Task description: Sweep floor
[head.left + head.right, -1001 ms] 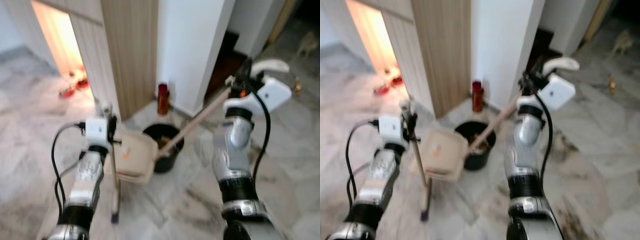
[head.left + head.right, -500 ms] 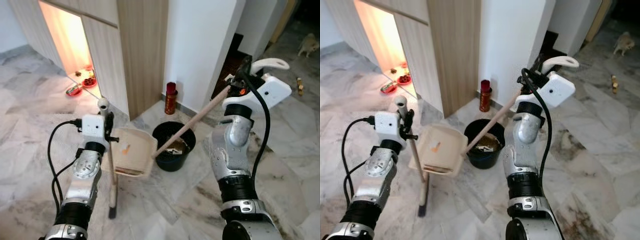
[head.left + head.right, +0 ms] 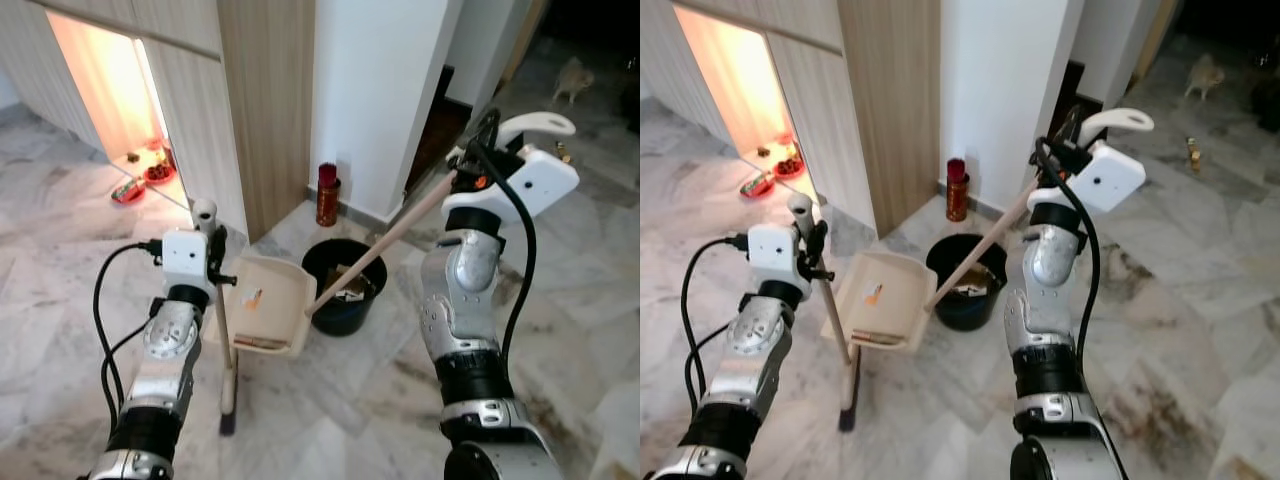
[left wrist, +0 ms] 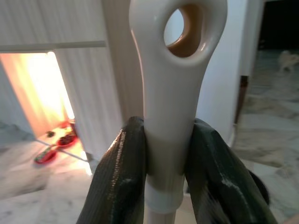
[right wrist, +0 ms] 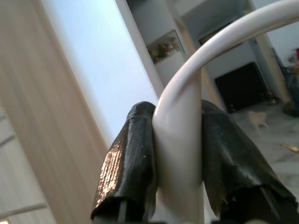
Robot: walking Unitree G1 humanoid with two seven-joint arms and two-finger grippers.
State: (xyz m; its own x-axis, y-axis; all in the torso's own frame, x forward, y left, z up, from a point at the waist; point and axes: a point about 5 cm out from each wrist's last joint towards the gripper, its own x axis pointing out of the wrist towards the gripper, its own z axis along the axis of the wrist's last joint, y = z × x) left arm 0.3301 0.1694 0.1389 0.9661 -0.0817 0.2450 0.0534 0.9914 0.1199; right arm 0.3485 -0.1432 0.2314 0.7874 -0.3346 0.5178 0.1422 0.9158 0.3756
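Grey-veined marble floor point(image 3: 330, 400), wood-panelled wall point(image 3: 265, 100), black bucket point(image 3: 343, 290) between.

Red canister point(image 3: 327, 194) at foot of white wall point(image 3: 385, 90). Wooden cabinet point(image 3: 265, 100) beside wall; lit niche with red dishes point(image 3: 140, 180). Small animal point(image 3: 571, 78) far beyond.

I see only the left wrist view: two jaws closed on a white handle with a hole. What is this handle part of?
Observer: It tops the broom pole; the left gripper holds it upright.
Operator: Where is the dustpan?
Observer: The beige dustpan hangs just beside the black bucket.
Operator: And the other arm?
Observer: The right gripper clamps the dustpan handle, which slants down past that bucket.
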